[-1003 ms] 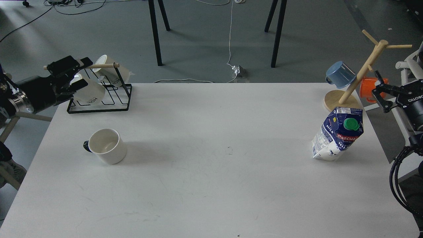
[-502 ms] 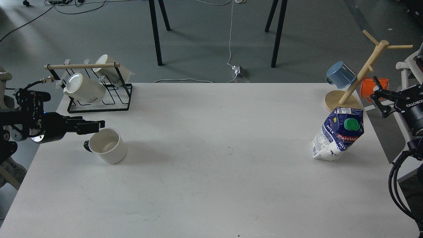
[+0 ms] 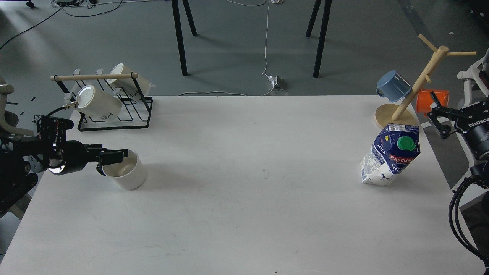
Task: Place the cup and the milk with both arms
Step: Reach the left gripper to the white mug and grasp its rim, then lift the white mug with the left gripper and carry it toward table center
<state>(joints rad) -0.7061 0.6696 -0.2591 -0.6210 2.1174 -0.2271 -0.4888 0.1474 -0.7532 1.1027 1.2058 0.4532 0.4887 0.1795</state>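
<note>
The plain white cup (image 3: 128, 176) with a black handle (image 3: 100, 170) stands upright on the left part of the white table (image 3: 244, 214). My left gripper (image 3: 114, 156) reaches in from the left, with its fingertips at the cup's left rim just above the handle. Its fingers are seen side-on and dark, so I cannot tell them apart. The blue-and-white milk carton (image 3: 391, 154) with a green cap stands upright on the right part of the table. My right gripper (image 3: 435, 114) is open and empty, beyond the table's right edge, apart from the carton.
A black wire rack (image 3: 114, 120) with two lettered white mugs (image 3: 97, 105) stands at the back left. A wooden mug tree (image 3: 418, 82) at the back right holds a blue mug (image 3: 393, 86) and an orange mug (image 3: 429, 100), just behind the carton.
My left gripper came down from the rack to the cup and now reaches its rim. My right gripper shifted slightly down. The cup and carton have not moved.
</note>
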